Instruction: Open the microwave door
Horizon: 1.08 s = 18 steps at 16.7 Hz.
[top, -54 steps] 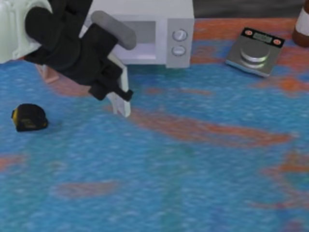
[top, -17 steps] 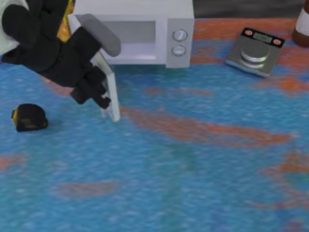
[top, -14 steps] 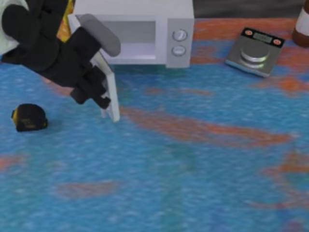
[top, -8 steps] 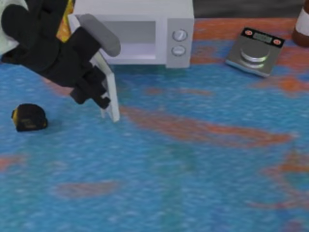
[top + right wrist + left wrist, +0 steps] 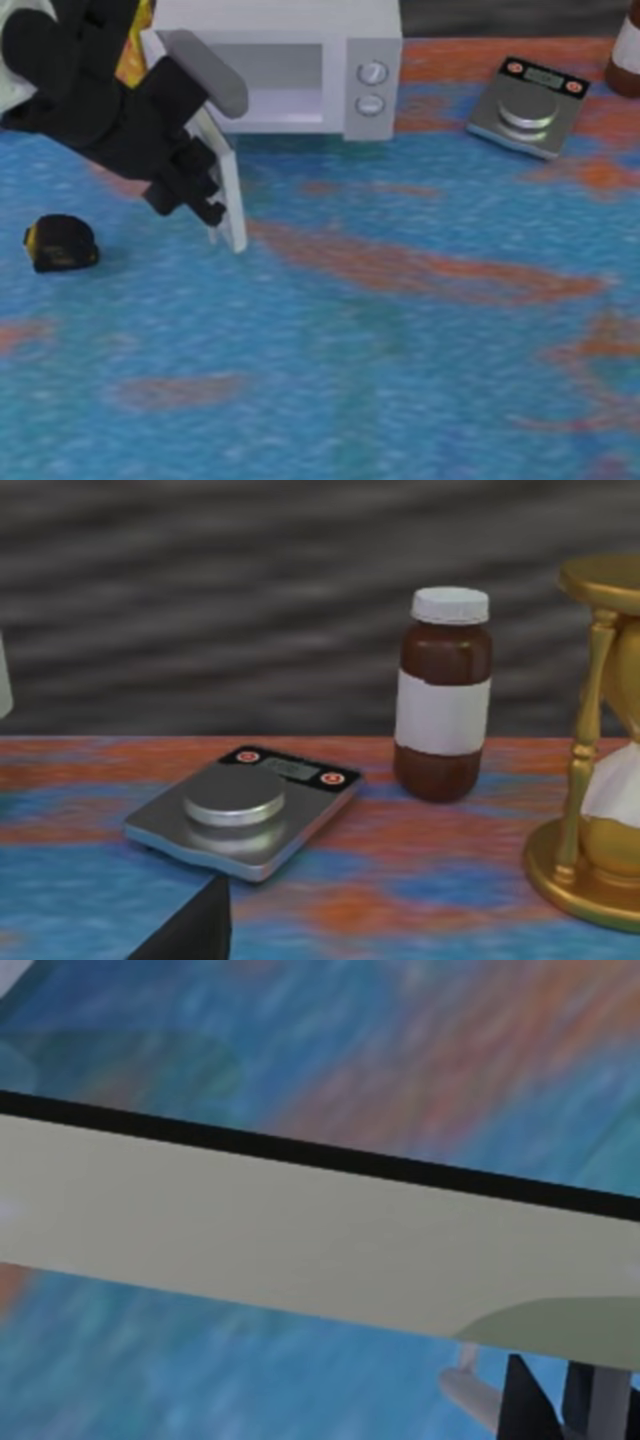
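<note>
Our left gripper (image 5: 212, 212) sits at the free edge of the microwave door (image 5: 222, 175), which stands swung well out from the microwave (image 5: 300, 60) at the table's far left; we cannot tell whether the fingers clasp the handle or merely press it. If contact is loose, the door may slip free during the arc, or a sideways pull may drag the whole oven. The handle is hidden behind the arm (the left wrist view shows only a pale panel). Our right arm is parked out of the top view.
</note>
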{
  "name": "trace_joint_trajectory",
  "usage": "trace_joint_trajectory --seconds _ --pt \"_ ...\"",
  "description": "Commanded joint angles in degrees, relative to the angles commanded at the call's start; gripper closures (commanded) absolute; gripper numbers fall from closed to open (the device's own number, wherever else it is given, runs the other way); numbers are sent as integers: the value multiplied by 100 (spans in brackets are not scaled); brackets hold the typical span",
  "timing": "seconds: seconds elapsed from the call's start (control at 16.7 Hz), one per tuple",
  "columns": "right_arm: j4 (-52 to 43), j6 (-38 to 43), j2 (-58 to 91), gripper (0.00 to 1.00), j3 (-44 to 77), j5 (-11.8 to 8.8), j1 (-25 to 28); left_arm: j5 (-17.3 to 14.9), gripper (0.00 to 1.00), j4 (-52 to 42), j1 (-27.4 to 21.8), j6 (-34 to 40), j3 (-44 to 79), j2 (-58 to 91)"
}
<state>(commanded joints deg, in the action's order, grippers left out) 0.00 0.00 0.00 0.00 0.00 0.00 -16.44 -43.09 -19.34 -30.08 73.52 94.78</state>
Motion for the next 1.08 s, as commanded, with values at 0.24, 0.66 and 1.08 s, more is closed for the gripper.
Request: trace_joint_trajectory --seconds 0.24,0.66,1.08 --pt "0 0 0 0 0 0 0 -226 100 -209 238 -562 2 -10" --pt "0 0 0 0 0 0 0 -480 100 -407 491 -1154 23 -45" --pt "0 0 0 0 0 0 0 -480 100 -407 491 -1154 23 -45"
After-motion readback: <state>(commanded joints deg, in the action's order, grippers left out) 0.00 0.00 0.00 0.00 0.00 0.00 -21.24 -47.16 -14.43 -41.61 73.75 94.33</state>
